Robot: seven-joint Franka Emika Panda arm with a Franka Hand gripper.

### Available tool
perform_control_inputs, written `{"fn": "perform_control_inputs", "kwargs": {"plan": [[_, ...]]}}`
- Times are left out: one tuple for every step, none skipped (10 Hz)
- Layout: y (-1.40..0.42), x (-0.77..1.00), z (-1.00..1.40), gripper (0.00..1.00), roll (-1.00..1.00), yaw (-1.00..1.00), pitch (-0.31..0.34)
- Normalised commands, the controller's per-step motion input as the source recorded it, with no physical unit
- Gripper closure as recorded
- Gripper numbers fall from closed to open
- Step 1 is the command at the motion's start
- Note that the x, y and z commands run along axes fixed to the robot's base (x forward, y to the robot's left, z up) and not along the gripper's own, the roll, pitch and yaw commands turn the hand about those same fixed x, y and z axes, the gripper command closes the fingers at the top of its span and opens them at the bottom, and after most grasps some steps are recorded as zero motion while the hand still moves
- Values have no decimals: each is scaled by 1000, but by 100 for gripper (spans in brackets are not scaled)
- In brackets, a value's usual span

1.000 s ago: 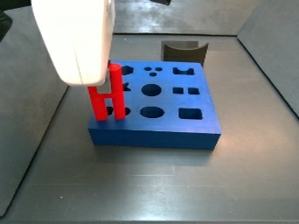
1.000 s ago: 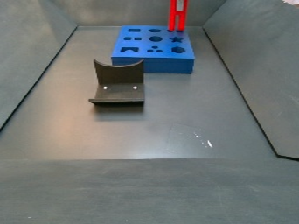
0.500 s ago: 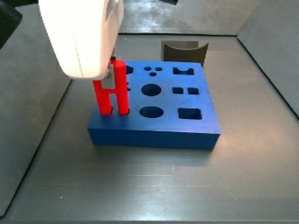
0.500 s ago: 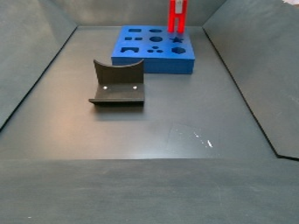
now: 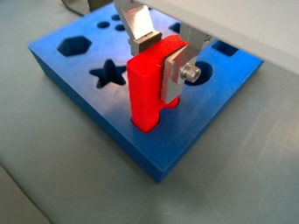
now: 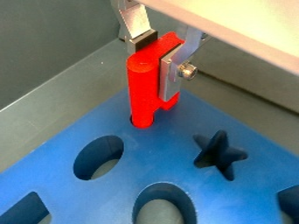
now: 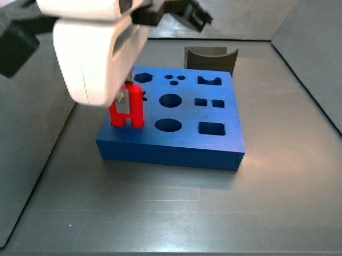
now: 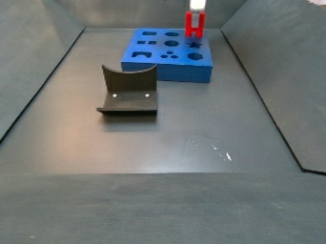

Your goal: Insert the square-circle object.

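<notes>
On the grey bench (image 8: 178, 181) we see, nearest in a side view, the dark grey curved piece (image 8: 128, 91) lying close to the blue block (image 8: 170, 53), which sits beyond it toward 12 o'clock. At the block's 1 o'clock corner stands the square-circle object (image 8: 195, 25), upright, its lower end down in a hole of the block. The gripper (image 6: 162, 54) is directly above it, and its fingers (image 6: 177, 66) are clamped on the red piece's upper part in both wrist views.
</notes>
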Motion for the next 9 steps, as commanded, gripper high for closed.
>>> {"fn": "perform_control_inputs", "kwargs": {"plan": [[-349,0,-1000,100,10,346,0],[-346,0,-1000,100,96,774,0],[-297,0,-994,100,99,829,-19],[-331,0,-966,100,96,786,-91],[-486,0,-894,100,123,389,-100],[0,0,-694,100,-80,0,-183],[0,57,-743,100,-154,-74,-123],[86,317,-571,100,-257,-180,0],[0,286,-471,100,-133,-126,0]]}}
